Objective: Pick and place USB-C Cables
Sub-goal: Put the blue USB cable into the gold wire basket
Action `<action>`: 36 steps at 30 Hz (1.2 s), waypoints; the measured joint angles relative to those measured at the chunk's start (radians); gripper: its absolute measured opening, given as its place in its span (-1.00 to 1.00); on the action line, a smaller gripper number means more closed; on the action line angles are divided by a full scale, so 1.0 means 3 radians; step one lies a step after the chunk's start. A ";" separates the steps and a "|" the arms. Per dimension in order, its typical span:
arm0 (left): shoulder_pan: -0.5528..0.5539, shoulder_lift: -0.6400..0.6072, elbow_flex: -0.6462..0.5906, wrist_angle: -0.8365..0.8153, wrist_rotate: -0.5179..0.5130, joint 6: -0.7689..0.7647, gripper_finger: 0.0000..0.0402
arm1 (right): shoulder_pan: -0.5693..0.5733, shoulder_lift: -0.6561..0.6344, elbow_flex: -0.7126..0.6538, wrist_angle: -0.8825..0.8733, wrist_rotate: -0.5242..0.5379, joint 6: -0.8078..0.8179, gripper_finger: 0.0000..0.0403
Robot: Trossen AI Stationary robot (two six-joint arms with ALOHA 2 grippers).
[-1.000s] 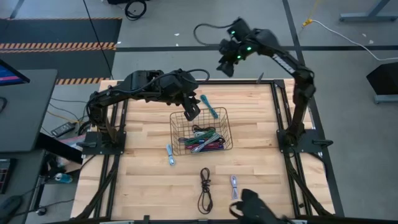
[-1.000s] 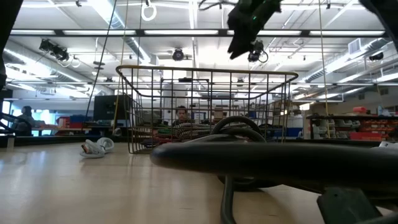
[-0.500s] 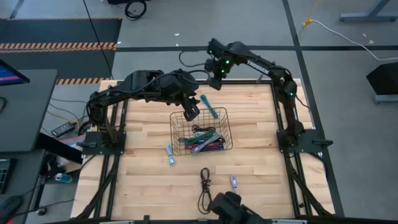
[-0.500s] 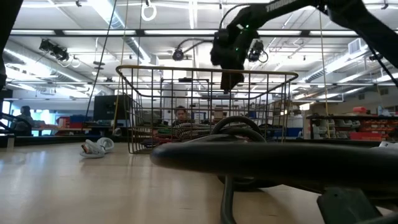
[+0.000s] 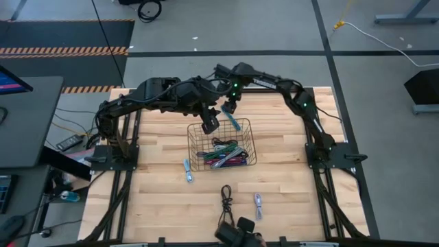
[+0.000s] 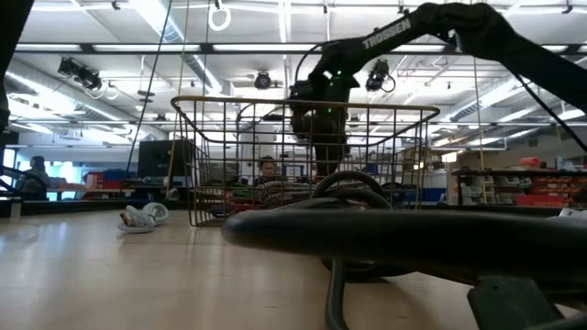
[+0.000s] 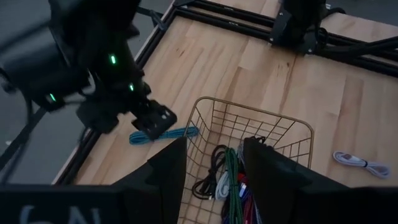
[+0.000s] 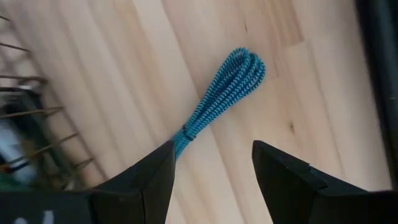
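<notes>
Teal cable is what I'm lining up on: it is lying flat on the wood just outside the far rim of the wire basket, a folded bundle with its looped end pointing away from the basket and its tail running back toward the mesh. I'm hanging the right gripper directly over it, and in the right wrist view the two fingers are standing wide apart, nothing between them, not touching the cable. The bundle's long axis is running out ahead from the gap rather than across it, with the tail end lying nearest the left finger, so I'm judging a small shift toward the middle of the bundle before closing.

The left gripper is waiting over the basket's far left corner, fingers spread and empty. Several cables are already lying in the basket; a pale one, a black one and another pale one are lying on the table, nearer the front edge.
</notes>
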 joint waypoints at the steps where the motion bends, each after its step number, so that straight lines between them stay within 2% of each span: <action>1: 0.0000 0.0000 0.0000 0.0000 0.0000 0.0010 -0.18 | 0.0013 0.0041 0.0000 0.0002 0.0034 0.0012 0.09; 9: 0.0000 0.0000 0.0000 0.0000 0.0001 0.0023 -0.18 | 0.0107 0.0279 0.0000 0.0167 0.0131 0.0082 0.09; 25: -0.0024 0.0000 0.0000 0.0003 0.0001 -0.0092 -0.18 | 0.0132 0.0276 -0.0001 0.0347 0.0142 0.0290 0.09; 27: -0.0031 0.0000 0.0000 0.0004 0.0002 -0.0101 -0.18 | 0.0125 0.0276 -0.0001 0.0345 0.0033 0.0363 0.09; 31: -0.0051 0.0000 0.0000 0.0004 0.0002 -0.0104 -0.18 | 0.0093 0.0276 -0.0001 0.0338 -0.0418 0.0428 0.09; 36: -0.0091 0.0000 0.0000 0.0004 0.0001 -0.0127 -0.18 | 0.0025 0.0276 -0.0001 0.0194 -0.0748 0.0385 0.09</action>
